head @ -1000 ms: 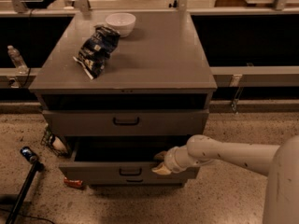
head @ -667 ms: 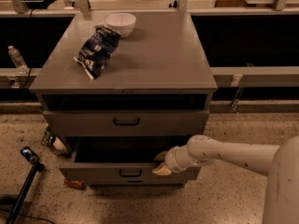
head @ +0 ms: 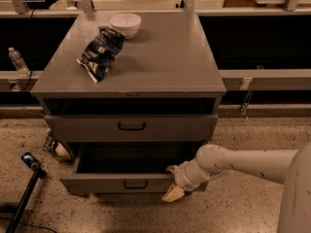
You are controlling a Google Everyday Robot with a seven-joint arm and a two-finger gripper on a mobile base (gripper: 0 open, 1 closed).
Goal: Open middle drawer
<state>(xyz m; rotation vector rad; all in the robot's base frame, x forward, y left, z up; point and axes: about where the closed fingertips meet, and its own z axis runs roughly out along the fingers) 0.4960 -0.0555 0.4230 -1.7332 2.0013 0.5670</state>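
Subject: grey metal middle drawer (head: 107,182), with a low wide front and a small dark bar handle (head: 135,184). It is found drawn well out of the grey metal desk (head: 170,57), below the taller-fronted grey upper drawer (head: 87,127), with its dark tray exposed.

The cream-coloured gripper (head: 173,182) is located at the drawer front, to the right of the handle and against the panel. It is set partly open.

Risks noted:
- Contact is made off-centre. A further pull from this point is judged likely to skew the drawer on its runners and bind it.
- The drawer still has travel left, but over-pulling could drag it off its runners or shift the desk.
- A jolt to the desk could displace the white ceramic bowl (head: 125,24) and the crumpled dark blue snack bag (head: 101,52) resting on top.
- The black pole (head: 24,198) on the floor lies near the drawer's left corner and could be struck.

Orientation: the front panel faces the camera. The long axis runs left to right, parallel to the desk's front edge. The tray opens upward.
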